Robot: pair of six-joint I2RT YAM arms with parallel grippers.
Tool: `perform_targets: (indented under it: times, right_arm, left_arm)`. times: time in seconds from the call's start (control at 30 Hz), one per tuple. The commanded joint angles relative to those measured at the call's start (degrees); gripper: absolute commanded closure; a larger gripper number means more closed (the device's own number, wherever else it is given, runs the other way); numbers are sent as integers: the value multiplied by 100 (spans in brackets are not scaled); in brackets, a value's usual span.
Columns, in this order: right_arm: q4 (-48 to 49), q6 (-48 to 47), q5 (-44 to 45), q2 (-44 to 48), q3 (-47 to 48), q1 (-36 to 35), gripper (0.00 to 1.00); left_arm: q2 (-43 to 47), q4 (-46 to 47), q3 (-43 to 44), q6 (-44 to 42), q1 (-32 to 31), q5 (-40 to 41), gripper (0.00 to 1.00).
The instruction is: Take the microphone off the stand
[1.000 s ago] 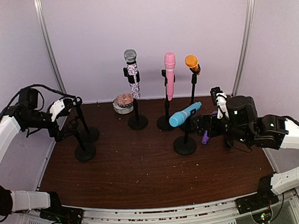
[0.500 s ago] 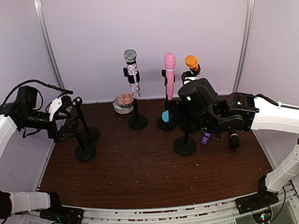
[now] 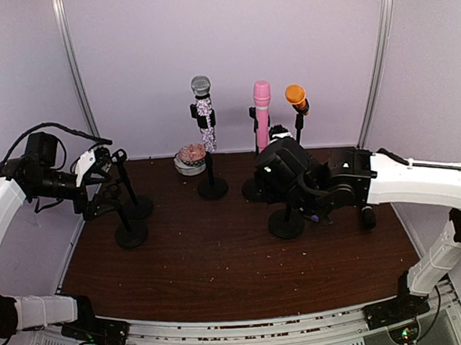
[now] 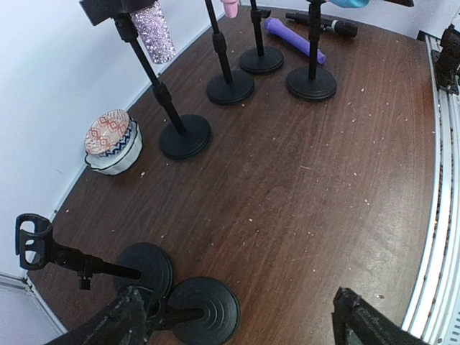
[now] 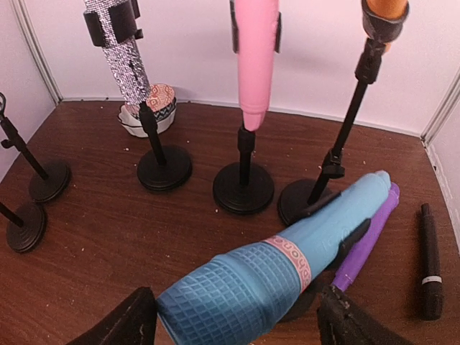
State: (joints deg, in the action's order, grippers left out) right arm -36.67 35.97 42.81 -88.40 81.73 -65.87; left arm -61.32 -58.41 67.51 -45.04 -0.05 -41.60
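Right claw (image 5: 237,320) is spread astride the head of the blue microphone (image 5: 273,277). The fingers sit just beside it, and I can't tell whether either one touches. The mic sits tilted in the clip of its stand (image 3: 285,224), centre-right on the desk (image 3: 221,282).

Risks as I read them:
- You're gripping at the head, well away from the clip. Lift straight up and you'll likely lever the whole stand over, so pull along the mic's axis.
- Nothing pins the base. Left claw (image 4: 241,327) is spread and empty, far left by the two empty stands (image 4: 205,320).
- If the stand tips, it can hit the pink microphone (image 5: 255,57) and the orange-mic stand (image 5: 345,136) just behind it.
- The head is rounded, so a weak pinch may slip. A dropped mic would land on the purple microphone (image 5: 370,241) or near the black microphone (image 5: 429,262).
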Motion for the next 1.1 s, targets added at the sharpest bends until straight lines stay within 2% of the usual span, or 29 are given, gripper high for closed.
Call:
perform_targets:
  times: [0.0, 0.23, 0.4, 0.6, 0.73, 0.9, 1.07]
  right_arm:
    - [-639, 339, 57, 857, -703, 61, 22]
    - [-520, 447, -126, 1904, -1305, 105, 23]
    - [-693, 562, -317, 1759, -1128, 207, 20]
    - [-1049, 568, -404, 1207, -587, 298, 18]
    - [-1395, 720, -322, 1148, -597, 348, 28]
    - [-1441, 835, -453, 1522, -1044, 484, 42]
    - [-1622, 834, -496, 1712, -1107, 640, 46]
  left_arm:
    - [100, -21, -40, -29, -27, -274, 8]
    - [125, 20, -27, 206, -110, -469, 9]
    - [134, 119, -72, 488, -305, -503, 12]
    - [138, 661, -174, 1009, -793, -262, 12]
    - [-80, 1163, -128, 1542, -983, -220, 13]
    - [-427, 1559, 60, 1902, -1290, -18, 16]
    - [-707, 1718, 280, 2135, -1560, 125, 19]
